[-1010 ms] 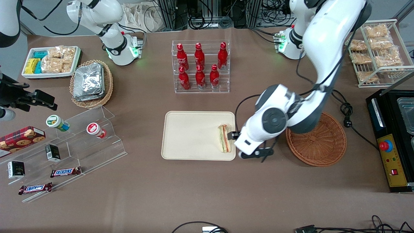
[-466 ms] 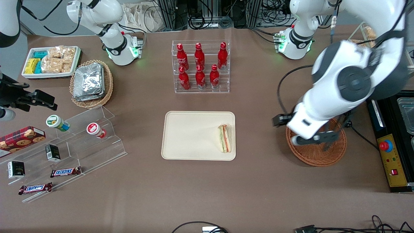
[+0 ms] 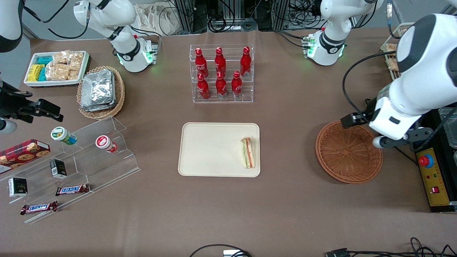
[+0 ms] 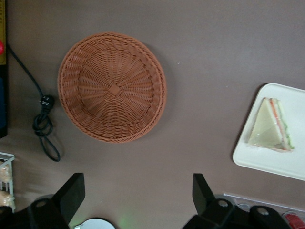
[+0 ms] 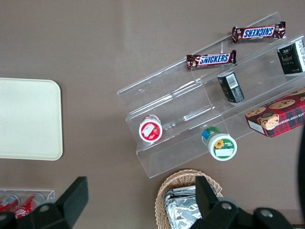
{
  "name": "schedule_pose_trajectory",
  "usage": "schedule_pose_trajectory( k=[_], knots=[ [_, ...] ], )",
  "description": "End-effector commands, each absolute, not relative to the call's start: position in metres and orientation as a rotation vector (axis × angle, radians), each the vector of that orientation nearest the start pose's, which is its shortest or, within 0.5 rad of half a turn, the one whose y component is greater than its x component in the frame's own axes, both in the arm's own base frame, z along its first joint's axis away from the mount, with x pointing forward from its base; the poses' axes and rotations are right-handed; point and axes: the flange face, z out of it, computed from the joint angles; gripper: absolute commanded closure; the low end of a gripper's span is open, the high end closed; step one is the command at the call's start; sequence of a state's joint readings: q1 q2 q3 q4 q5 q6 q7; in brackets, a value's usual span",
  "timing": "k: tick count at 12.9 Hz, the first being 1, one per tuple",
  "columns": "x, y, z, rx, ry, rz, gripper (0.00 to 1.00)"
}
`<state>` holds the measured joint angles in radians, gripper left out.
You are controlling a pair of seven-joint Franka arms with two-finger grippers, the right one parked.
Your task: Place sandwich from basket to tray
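1. The gripper (image 4: 136, 200), fingers spread and empty, had pulled away from the tray (image 3: 207, 150) to hang high beside the basket (image 3: 348, 152).
2. The sandwich (image 3: 249, 152) lay released on the tray's edge nearest the bare basket; placement looked complete.

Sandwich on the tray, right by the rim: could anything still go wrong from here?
Possibly. The sandwich lies close to the tray's rim at the basket's end, so a nudge might tip it off. The open gripper hangs high over the table near the basket, above a loose cable it could snag if it dropped.
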<state>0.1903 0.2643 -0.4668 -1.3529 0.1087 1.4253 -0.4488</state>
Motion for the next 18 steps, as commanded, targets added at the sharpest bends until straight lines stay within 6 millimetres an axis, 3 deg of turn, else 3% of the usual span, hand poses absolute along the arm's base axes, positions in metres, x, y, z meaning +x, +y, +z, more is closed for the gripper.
schedule_pose_trajectory(
  k=[1,6,18],
  knots=[
    [0.585,-0.078,0.578,-3.057,-0.207,0.278,0.00],
    [0.585,-0.039,0.580,-3.071,-0.184,0.286,0.00],
    [0.571,-0.044,0.574,-3.042,-0.178,0.331,0.00]
  ],
)
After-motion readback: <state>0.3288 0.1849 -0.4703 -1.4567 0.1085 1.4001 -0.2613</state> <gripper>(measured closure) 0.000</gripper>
